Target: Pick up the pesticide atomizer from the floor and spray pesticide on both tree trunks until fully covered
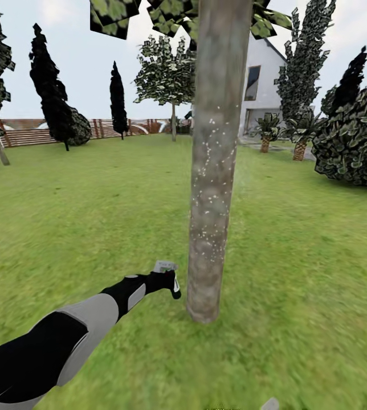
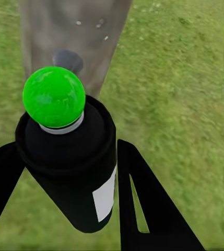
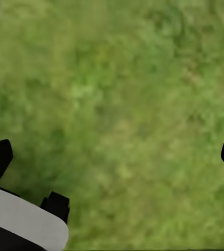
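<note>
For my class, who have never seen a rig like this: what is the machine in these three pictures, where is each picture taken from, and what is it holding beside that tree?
These are computer-rendered pictures of a wheeled robot with two arms, steered by a person. The big picture comes from a camera on its head, looking over a lawn with a wooden fence and white house behind. The other two come from cameras by each claw.

The left claw is shut on the pesticide atomizer, a small black spray bottle with a white label; its top glows green in that arm's picture. In the head picture the bottle is held close to the tree trunk, low down. White specks of pesticide already dot the bark.

The right claw hangs open over bare grass.
</note>
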Robot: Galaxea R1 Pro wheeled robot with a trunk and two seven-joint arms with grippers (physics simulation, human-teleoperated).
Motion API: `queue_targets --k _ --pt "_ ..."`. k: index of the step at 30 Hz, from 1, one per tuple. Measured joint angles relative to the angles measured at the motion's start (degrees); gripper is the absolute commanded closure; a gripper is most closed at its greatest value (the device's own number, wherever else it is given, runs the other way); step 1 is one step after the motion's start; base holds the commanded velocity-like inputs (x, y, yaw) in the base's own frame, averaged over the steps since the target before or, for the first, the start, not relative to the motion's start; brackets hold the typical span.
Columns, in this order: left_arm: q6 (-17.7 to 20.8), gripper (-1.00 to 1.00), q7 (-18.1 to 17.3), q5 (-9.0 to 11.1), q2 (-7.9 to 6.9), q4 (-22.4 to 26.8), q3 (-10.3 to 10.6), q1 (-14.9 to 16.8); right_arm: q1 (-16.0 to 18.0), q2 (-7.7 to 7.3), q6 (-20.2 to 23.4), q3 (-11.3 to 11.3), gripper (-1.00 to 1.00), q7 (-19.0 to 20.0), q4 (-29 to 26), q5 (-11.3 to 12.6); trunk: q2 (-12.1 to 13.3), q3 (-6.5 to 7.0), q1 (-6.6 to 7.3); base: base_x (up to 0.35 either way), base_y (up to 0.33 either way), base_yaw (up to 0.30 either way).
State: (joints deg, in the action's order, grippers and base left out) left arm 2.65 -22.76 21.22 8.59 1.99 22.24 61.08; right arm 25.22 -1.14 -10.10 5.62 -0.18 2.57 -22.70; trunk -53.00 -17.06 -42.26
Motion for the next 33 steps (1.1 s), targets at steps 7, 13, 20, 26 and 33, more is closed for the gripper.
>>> queue_targets --k 7,13,20,26,33 --pt "0.2 1.00 0.1 0.0 -0.06 -0.1 -0.1 0.0 0.0 -0.09 0.0 0.0 -1.00 0.0 0.0 -0.1 0.0 0.00 0.00 0.000 0.350 -0.269" --pt "0.2 1.00 0.4 0.0 -0.07 -0.1 -0.1 0.0 0.0 -0.09 0.0 0.0 -1.00 0.0 0.0 -0.1 0.0 0.00 0.00 0.000 0.350 -0.029" --pt "0.3 1.00 0.4 0.0 -0.94 -0.1 -0.1 0.0 0.0 0.00 0.0 0.0 -1.00 0.0 0.0 -0.1 0.0 0.02 0.00 0.006 0.350 -0.067" --pt "0.3 1.00 0.4 0.0 -1.03 -0.1 -0.1 0.0 0.0 0.00 0.0 0.0 -1.00 0.0 0.1 -0.1 0.0 0.21 0.00 0.091 0.350 -0.266" --pt "0.3 1.00 0.3 0.0 -1.03 -0.1 -0.1 0.0 0.0 0.00 0.0 0.0 -1.00 0.0 0.2 -0.1 0.0 0.45 0.00 0.102 0.350 -0.277"
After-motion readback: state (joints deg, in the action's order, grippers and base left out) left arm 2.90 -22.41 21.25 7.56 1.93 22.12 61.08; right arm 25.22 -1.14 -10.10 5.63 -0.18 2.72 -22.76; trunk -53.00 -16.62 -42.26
